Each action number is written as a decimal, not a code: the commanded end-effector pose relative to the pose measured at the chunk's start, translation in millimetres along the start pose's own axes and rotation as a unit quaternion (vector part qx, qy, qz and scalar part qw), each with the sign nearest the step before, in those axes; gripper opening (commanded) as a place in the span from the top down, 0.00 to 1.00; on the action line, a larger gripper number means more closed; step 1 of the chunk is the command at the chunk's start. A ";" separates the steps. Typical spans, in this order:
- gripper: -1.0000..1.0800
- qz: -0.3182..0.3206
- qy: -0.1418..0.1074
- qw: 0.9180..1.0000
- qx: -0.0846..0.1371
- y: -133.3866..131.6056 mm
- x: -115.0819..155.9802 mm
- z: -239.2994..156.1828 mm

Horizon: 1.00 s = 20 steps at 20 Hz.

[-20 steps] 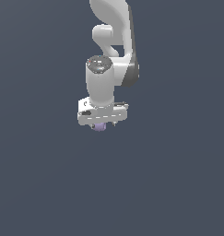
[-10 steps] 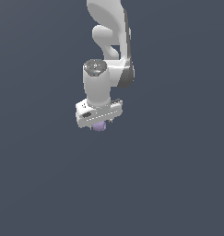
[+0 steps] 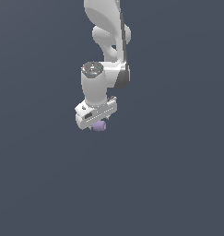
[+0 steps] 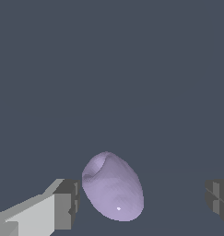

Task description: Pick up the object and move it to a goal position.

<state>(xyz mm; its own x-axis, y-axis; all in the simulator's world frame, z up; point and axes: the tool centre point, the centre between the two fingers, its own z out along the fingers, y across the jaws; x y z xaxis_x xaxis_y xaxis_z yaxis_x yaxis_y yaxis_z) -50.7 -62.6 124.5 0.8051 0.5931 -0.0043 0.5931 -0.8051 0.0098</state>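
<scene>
Object between open hand fingers, nearer 1.

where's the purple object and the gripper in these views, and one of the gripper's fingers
purple object (image 4: 113,186), wrist view, middle of its rounded body
gripper (image 4: 141,200), wrist view, midway between its fingertips
finger (image 4: 62,207), wrist view, its grey pad beside the object

The backdrop is one flat, dark slate grey-blue field that fills both views from edge to edge. It shows no seam, horizon, wall line or furniture. The light is even and soft, with no cast shadow or bright patch anywhere on it.
</scene>
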 end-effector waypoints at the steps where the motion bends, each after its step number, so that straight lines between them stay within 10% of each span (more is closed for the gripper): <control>1: 0.04 -0.031 0.000 1.000 0.000 -1.2 -6.0 4.4; 20: 0.04 -0.219 0.003 0.976 0.004 -11.7 -42.7 29.4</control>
<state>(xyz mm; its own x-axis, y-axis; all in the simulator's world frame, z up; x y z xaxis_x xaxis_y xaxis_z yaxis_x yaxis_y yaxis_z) -90.2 -78.4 96.3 0.4916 0.8708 -0.0014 0.8708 -0.4916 0.0006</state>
